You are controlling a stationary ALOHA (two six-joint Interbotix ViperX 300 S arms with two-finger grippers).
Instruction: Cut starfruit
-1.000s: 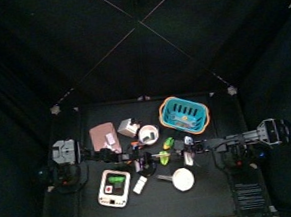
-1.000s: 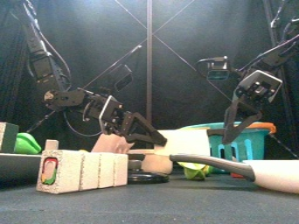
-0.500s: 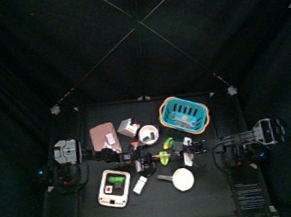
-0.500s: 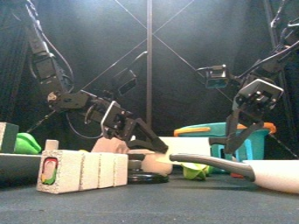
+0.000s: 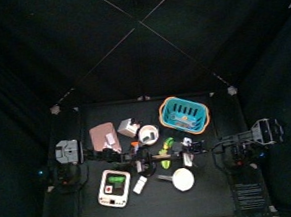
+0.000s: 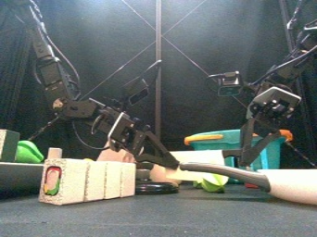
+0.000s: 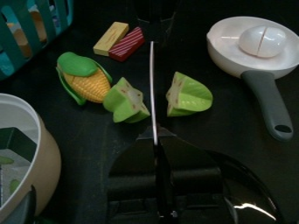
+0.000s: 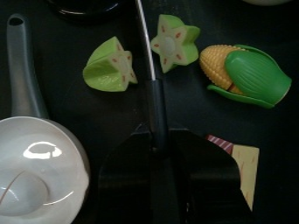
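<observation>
**Starfruit already in two, both grippers at the gap**

The starfruit lies on the table as two separate green pieces, one half (image 7: 126, 99) beside the other half (image 7: 187, 94), with a clear gap between them. They sit near the middle of the table, between the corn (image 7: 84, 77) and the white pan (image 7: 222, 39).

The left gripper (image 7: 152, 61) has its jaws closed on a long knife, and the thin blade runs straight through the gap. The right gripper (image 8: 145, 26) is closed on the same knife and points between the same halves from the other side. I see the knife held in both, and whether the tips touch the fruit I cannot tell.

In my judgement the cutting step is finished or almost finished, because the halves do not touch each other. The next move should probably be a straight lift or pull back along the gap. A sideways move could push a half against the corn or the pan.
</observation>
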